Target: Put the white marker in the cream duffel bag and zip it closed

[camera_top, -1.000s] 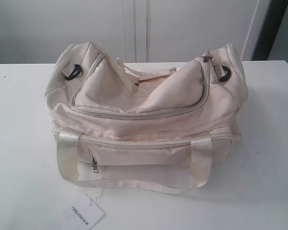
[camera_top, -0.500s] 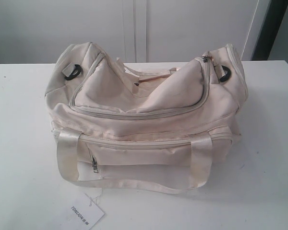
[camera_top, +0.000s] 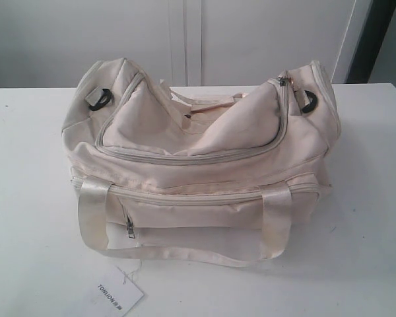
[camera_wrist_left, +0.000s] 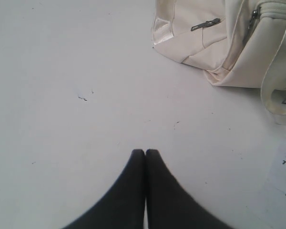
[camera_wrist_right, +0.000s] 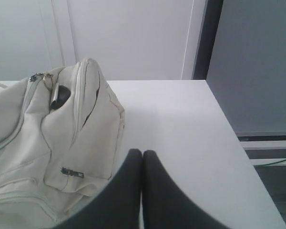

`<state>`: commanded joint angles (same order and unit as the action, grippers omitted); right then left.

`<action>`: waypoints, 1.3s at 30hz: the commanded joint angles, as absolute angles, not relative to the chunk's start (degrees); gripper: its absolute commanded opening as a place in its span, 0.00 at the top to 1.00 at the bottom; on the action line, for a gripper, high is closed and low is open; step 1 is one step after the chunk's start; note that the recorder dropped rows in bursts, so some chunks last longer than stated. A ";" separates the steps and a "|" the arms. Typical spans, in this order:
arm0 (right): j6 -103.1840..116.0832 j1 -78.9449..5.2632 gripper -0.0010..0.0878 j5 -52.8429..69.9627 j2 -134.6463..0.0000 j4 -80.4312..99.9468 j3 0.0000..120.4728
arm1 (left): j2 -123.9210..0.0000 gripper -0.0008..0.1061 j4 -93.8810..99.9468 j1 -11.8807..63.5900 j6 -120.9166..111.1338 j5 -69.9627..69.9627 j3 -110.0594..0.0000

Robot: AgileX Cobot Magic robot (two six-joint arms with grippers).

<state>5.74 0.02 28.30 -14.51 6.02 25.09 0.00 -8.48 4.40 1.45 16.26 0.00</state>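
The left gripper [camera_wrist_left: 145, 151] has its two black fingers pressed together with nothing between them, and it hangs over bare table [camera_top: 33, 264] just off one end of the cream duffel bag [camera_top: 198, 165]. The right gripper [camera_wrist_right: 142, 151] is likewise pressed together and empty, off the bag's other end, near the table's right edge. Neither arm reaches into the exterior view.

Over the last second nothing on the table has changed: the bag sits in the same slumped shape mid-table, nearer the far edge, and its paper tag [camera_top: 115, 297] lies at the near edge exactly as before. The top flap's zip looks run shut, with the zip puller [camera_top: 282, 81] at the bag's right end.

The white marker shows in no view. It may already be inside, which would make the task look finished, but the pictures cannot confirm that.
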 joint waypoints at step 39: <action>2.49 0.00 0.99 23.10 0.00 2.53 3.58 | 0.00 0.99 -8.48 4.40 1.45 16.26 0.00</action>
<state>2.49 0.00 23.10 0.00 2.53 3.58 0.00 -8.48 4.40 1.45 16.26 0.00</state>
